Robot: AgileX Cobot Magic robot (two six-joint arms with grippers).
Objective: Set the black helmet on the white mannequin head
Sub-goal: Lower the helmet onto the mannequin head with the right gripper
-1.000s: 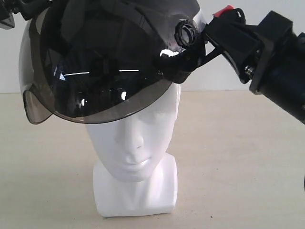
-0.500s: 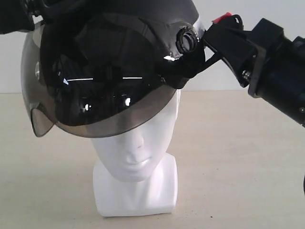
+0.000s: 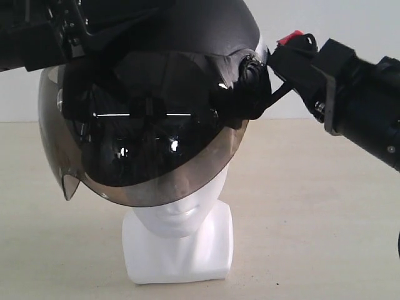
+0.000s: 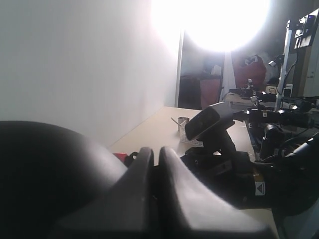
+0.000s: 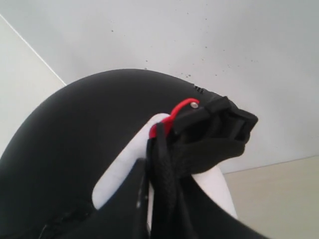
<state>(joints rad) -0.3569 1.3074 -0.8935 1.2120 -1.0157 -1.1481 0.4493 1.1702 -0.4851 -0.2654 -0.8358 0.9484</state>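
The black helmet (image 3: pixel 187 37) sits low over the white mannequin head (image 3: pixel 181 215). Its smoky visor (image 3: pixel 156 156) covers the face down to about the lips, so only the chin and the blocky neck base (image 3: pixel 178 250) show bare. My left gripper (image 3: pixel 69 37) holds the helmet's upper left edge. In the left wrist view that gripper (image 4: pixel 155 154) has its fingers almost together beside the dark shell (image 4: pixel 50 174). My right gripper (image 3: pixel 269 62) clamps the helmet's right side, and in the right wrist view it (image 5: pixel 162 164) is shut on the black chin strap (image 5: pixel 167 189) beside the shell (image 5: pixel 75 149).
The head stands on a beige table (image 3: pixel 325 237) before a white wall (image 3: pixel 350 19). The right arm (image 3: pixel 362 106) reaches in from the right. The left wrist view shows that arm (image 4: pixel 219 144) and room clutter beyond the table's far end.
Both grippers have lowered the helmet over the head. The visor edge has dropped from the brow to about the lips, and the helmet has shifted slightly right.
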